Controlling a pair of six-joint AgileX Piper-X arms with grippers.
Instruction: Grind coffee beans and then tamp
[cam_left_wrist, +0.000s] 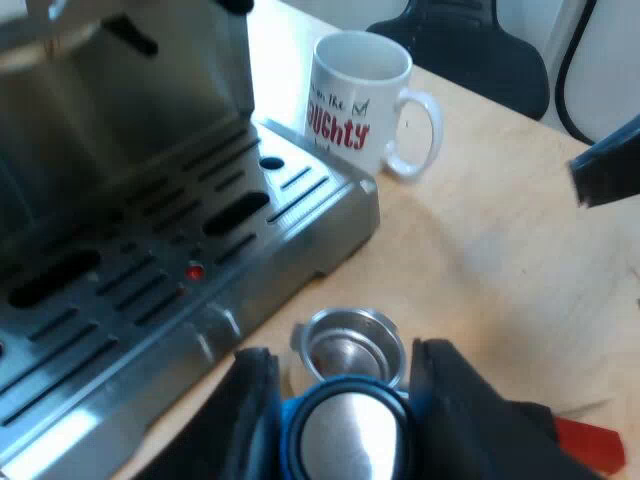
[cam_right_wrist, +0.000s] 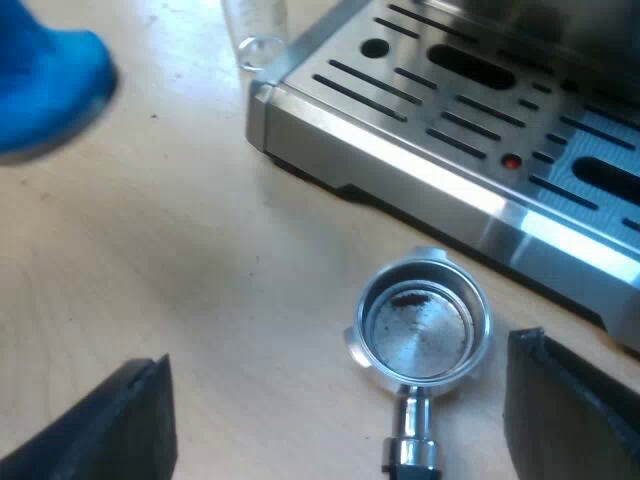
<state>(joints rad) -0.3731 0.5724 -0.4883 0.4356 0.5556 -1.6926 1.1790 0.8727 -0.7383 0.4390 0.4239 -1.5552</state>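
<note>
A brushed-steel espresso machine (cam_left_wrist: 150, 230) stands on the pale wooden surface (cam_right_wrist: 150, 250), with a white mug with red lettering (cam_left_wrist: 355, 100) beside its tray corner. The left tool (cam_left_wrist: 345, 390) is clamped on a blue, steel-faced tamper (cam_left_wrist: 350, 440) near the round metal holder (cam_right_wrist: 425, 320), which lies on the surface at the machine's front. The right tool (cam_right_wrist: 338, 385) gapes wide and empty over that holder. A clear measuring glass (cam_right_wrist: 255, 30) stands by the tray.

A light wooden table (cam_left_wrist: 500, 250) carries the machine (cam_left_wrist: 200, 250). The holder (cam_right_wrist: 425, 325) lies flat on the wood just beside the machine's front edge. A mug (cam_left_wrist: 358, 100) stands near one tray corner, a glass (cam_right_wrist: 255, 35) at the other.
</note>
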